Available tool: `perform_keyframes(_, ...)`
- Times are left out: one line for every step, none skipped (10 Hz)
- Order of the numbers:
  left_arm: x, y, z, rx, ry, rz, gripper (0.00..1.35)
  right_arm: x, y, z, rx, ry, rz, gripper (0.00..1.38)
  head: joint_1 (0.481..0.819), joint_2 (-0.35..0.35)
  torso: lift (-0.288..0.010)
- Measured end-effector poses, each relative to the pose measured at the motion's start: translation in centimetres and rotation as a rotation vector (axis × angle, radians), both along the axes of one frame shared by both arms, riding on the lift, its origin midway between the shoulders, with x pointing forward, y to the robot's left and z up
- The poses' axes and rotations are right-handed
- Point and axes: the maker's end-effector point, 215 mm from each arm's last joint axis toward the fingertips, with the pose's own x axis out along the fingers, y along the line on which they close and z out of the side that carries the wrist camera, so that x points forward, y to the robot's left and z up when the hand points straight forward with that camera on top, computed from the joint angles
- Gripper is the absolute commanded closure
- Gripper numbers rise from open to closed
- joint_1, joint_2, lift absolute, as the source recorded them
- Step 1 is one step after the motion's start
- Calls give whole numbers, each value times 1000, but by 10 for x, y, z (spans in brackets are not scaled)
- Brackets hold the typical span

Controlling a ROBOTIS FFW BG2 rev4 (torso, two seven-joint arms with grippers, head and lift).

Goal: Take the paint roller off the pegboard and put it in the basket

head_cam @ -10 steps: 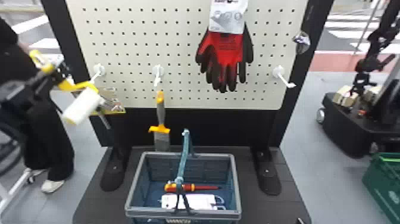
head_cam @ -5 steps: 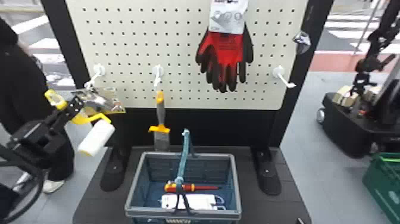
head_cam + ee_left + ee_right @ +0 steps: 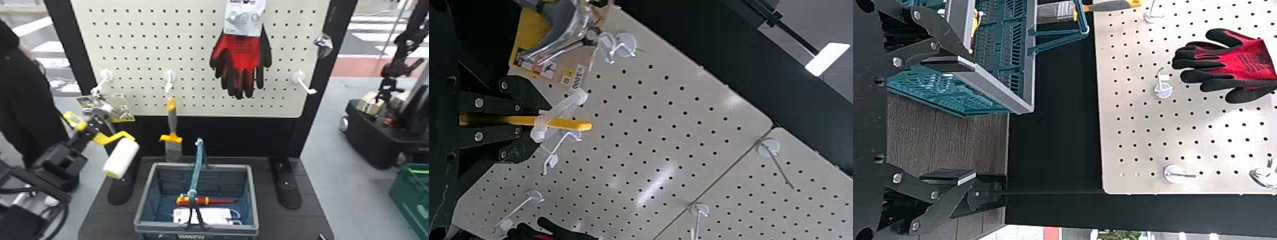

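My left gripper [image 3: 92, 124] is shut on the yellow frame of the paint roller [image 3: 122, 158], off the pegboard [image 3: 153, 48], left of and above the basket [image 3: 252, 198]. The white roller sleeve hangs tilted to the gripper's right. In the left wrist view the paint roller [image 3: 569, 124] is a yellow bar with a clear plastic piece, pinched by the left gripper [image 3: 524, 120]. The basket holds a red-orange screwdriver [image 3: 207, 200] and a white item [image 3: 204, 216]. In the right wrist view my right gripper [image 3: 950, 120] stands open, its fingers wide apart, near the basket [image 3: 988, 82].
A scraper-like brush [image 3: 172, 121] hangs on a hook just behind the basket. Red and black gloves [image 3: 241, 60] hang on the board, and a packaged item [image 3: 107, 107] hangs at left behind the gripper. The basket handle [image 3: 198, 166] stands up. A green basket [image 3: 415, 198] is at far right.
The left gripper has moved to the right and somewhat down with the paint roller, away from the left edge. The roller sleeve hangs more steeply. The basket and hung items have stayed put.
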Motion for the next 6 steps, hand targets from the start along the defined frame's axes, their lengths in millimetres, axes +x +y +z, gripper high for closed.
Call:
perform_keyframes(5,-14,-11,-45,12,-34,1211,0,0,0,1,0,0,498,549,0,-100)
perform_keyframes(11,-29,-24,-94,28,-76,1211,1,0,1,3,-1,-1,498,549,0,-100)
perform_keyframes(15,-39,-32,-112,37,-98,1211,1,0,1,4,-1,-1,498,549,0,-100)
perform_keyframes(19,-49,-39,-130,37,-126,1211,1,-1,1,8,-2,-2,498,549,0,-100)
perform_keyframes(24,-59,-49,-146,42,-160,1211,1,-1,1,11,-4,-4,498,549,0,-100)
perform_keyframes(30,-68,-59,-152,55,-181,1211,1,-1,2,13,-5,-5,498,549,0,-100)
